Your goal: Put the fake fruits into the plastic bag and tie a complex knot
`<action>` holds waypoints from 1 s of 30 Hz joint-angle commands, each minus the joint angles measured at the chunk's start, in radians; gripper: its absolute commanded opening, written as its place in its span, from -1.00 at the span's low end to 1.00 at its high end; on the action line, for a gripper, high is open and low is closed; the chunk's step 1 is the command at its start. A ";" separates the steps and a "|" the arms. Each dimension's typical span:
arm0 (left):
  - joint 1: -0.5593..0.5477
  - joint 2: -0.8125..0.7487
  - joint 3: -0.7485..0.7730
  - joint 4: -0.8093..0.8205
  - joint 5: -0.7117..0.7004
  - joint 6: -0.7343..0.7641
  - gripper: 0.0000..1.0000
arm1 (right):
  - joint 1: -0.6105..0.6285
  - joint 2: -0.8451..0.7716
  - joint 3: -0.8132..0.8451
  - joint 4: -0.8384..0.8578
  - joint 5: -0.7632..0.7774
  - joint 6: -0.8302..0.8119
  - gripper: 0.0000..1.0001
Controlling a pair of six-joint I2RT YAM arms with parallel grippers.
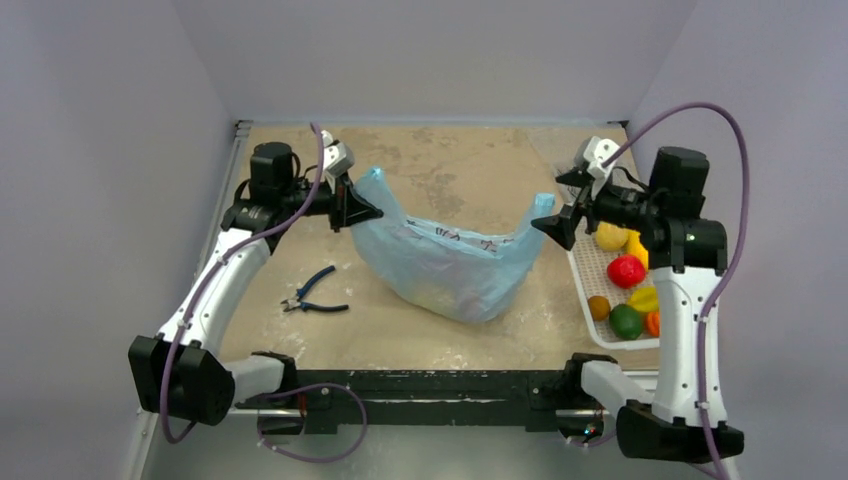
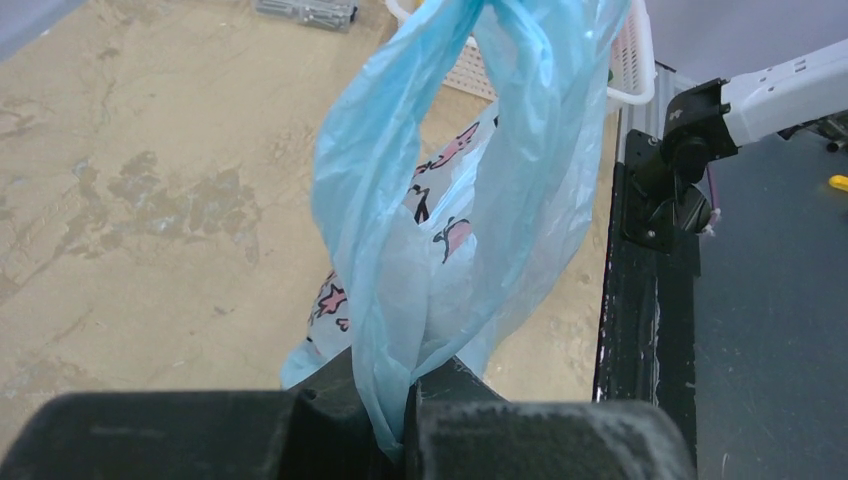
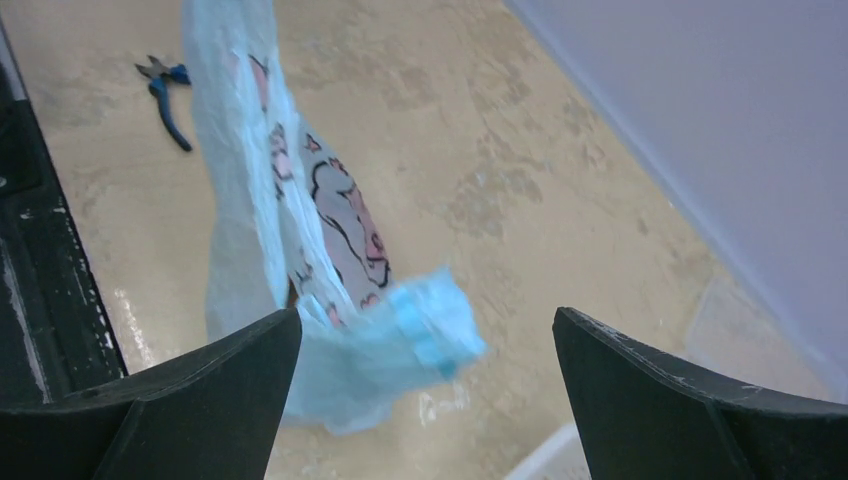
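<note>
Soft even light, faint shadows on the mottled tan tabletop (image 1: pixel 450 170). Right wrist view's mushy: tip of the thin light-blue plastic bag (image 3: pixel 240 200) looks smeared.

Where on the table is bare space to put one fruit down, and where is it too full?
Bare: the wide far strip of the table behind the plastic bag, and the near patch between the pliers and the bag. Crowded: the right edge, where the basket holds the fake fruits.
</note>
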 commanded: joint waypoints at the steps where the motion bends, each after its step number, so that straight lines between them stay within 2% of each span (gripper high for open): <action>1: 0.019 0.027 0.053 -0.039 0.028 0.063 -1.00 | -0.175 0.021 0.036 -0.417 -0.192 -0.360 0.98; 2: 0.024 0.037 0.062 -0.046 0.032 0.063 -1.00 | -0.183 0.033 0.040 -0.495 -0.188 -0.443 0.98; 7: 0.027 0.066 0.106 -0.085 0.037 0.093 -1.00 | -0.193 -0.003 -0.081 -0.516 -0.158 -0.627 0.98; 14: 0.026 0.095 0.147 -0.114 0.040 0.102 -1.00 | -0.188 0.125 -0.196 -0.523 -0.225 -0.829 0.98; 21: 0.024 0.098 0.159 -0.130 0.026 0.101 -1.00 | -0.131 0.329 -0.154 -0.517 -0.311 -0.863 0.98; 26: 0.012 0.126 0.207 -0.160 0.014 0.109 -1.00 | -0.024 0.261 -0.192 -0.508 -0.329 -0.839 0.97; 28: 0.010 0.135 0.218 -0.165 0.014 0.110 -1.00 | -0.007 0.233 -0.222 -0.468 -0.338 -0.785 0.98; 30: 0.008 0.138 0.218 -0.169 0.014 0.113 -1.00 | -0.006 0.224 -0.238 -0.466 -0.331 -0.797 0.96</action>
